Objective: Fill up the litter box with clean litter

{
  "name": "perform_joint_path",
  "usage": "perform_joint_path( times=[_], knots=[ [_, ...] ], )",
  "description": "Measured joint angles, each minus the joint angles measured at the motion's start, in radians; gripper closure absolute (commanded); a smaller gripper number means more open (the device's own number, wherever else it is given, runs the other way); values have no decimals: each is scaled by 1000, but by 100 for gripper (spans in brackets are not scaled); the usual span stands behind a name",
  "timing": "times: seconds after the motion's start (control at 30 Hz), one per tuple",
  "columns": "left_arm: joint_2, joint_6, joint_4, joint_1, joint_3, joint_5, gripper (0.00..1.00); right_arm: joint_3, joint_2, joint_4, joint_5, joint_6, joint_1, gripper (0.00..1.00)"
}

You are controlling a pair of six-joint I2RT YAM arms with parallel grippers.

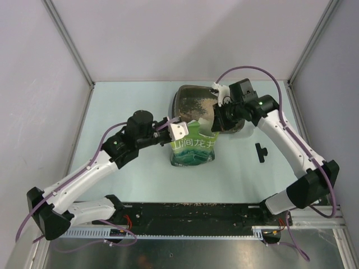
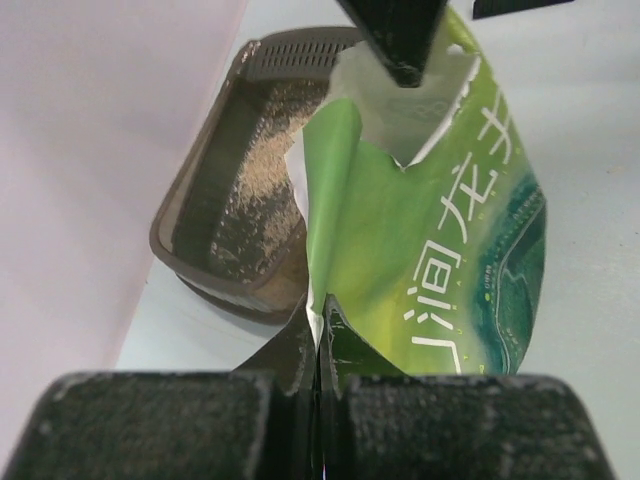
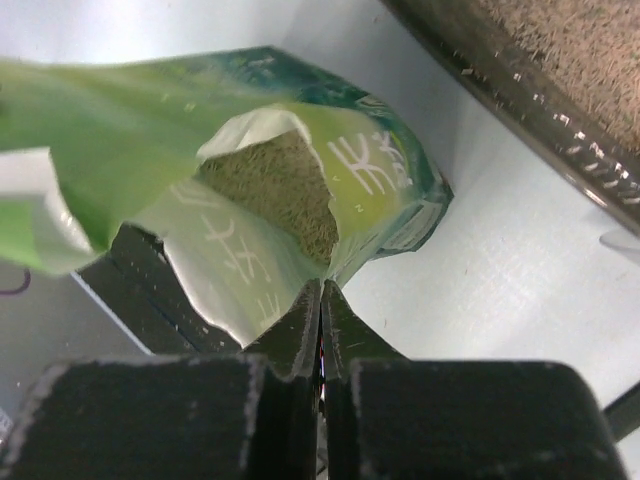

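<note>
My left claw (image 2: 318, 325) is clamped on 1 top corner of the bag (image 1: 193, 147), my right claw (image 3: 320, 295) on the other, its mouth open. The box (image 2: 205, 165) sits just behind, some litter (image 2: 262, 170) inside.
</note>
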Motion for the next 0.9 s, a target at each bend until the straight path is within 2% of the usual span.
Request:
perform_joint_path(
  times=[0.07,0.1,0.13,0.17,0.23,0.3,0.33,0.43,0.5,0.7,0.9],
  knots=[
    [3,21,17,4,0,16,100,-10,-31,-32,-3,-13,6,100],
    [4,26,23,5,-3,27,100,-18,-48,-44,-3,-20,6,97],
    [4,31,31,6,-8,36,100,-20,-54,-50,-4,-24,2,71],
    [4,33,39,6,-11,44,100,-22,-56,-56,-13,-28,-4,61],
    [4,35,51,7,-23,60,100,-24,-54,-53,-65,-35,-43,51],
    [4,38,65,6,-34,64,100,-23,-53,-39,-152,-60,-139,47],
    [4,34,67,7,-35,64,100,-23,-55,-29,-196,-76,-200,42],
    [4,9,71,8,-35,60,100,-33,-71,-6,-284,-175,-345,37],
    [5,-17,76,8,-35,53,100,-79,-121,9,-316,-248,-374,36],
    [11,-67,89,8,-35,38,100,-246,-316,9,-402,-435,-298,36],
    [18,-86,101,8,-35,29,100,-330,-318,113,-401,-472,-196,39]
  ],
)
